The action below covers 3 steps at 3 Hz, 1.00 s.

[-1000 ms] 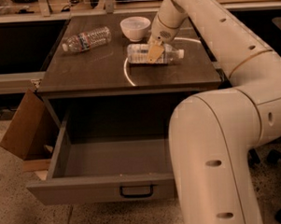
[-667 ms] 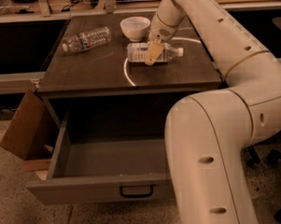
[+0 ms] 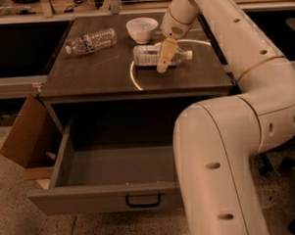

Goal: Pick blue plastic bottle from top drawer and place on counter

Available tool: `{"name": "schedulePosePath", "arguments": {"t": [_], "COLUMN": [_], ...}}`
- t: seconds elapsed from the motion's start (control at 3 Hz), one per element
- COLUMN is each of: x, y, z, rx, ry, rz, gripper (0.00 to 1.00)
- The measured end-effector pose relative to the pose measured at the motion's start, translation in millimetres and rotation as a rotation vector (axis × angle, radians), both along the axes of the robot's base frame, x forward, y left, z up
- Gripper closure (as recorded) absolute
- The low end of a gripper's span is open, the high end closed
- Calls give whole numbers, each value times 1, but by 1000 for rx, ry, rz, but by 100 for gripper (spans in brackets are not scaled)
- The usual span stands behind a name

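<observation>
Already, your blue plastic bottle (image 3: 146, 56) lies on its side on the counter (image 3: 96, 72), toward 2 o'clock of the top, with its cap pointing to 3 o'clock. The gripper (image 3: 163, 61) sits right over the bottle's middle; it is open, not clamped. The top drawer (image 3: 92, 198) hangs open at 6 o'clock. This looks like the placing step: lift straight up, clear of the white bowl (image 3: 142, 29) at 11 o'clock.

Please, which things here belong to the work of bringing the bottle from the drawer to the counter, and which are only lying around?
For the job:
blue plastic bottle, lying on the counter
top drawer, pulled open
pincer, at the bottle

Lying about:
clear water bottle
white bowl
cardboard box
</observation>
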<state>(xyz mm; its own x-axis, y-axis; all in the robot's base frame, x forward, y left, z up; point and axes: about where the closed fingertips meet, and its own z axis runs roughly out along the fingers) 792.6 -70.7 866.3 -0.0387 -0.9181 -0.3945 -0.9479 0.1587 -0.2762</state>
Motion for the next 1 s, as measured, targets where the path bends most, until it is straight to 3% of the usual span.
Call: {"name": "schedulePosePath", "arguments": {"t": [0.67, 1.0], "x": [-31, -44], "y": [-42, -71], "z": [43, 63], "rx": [32, 56], "ry": [-28, -58], "rz": [68, 61], "gripper": [0, 0]}}
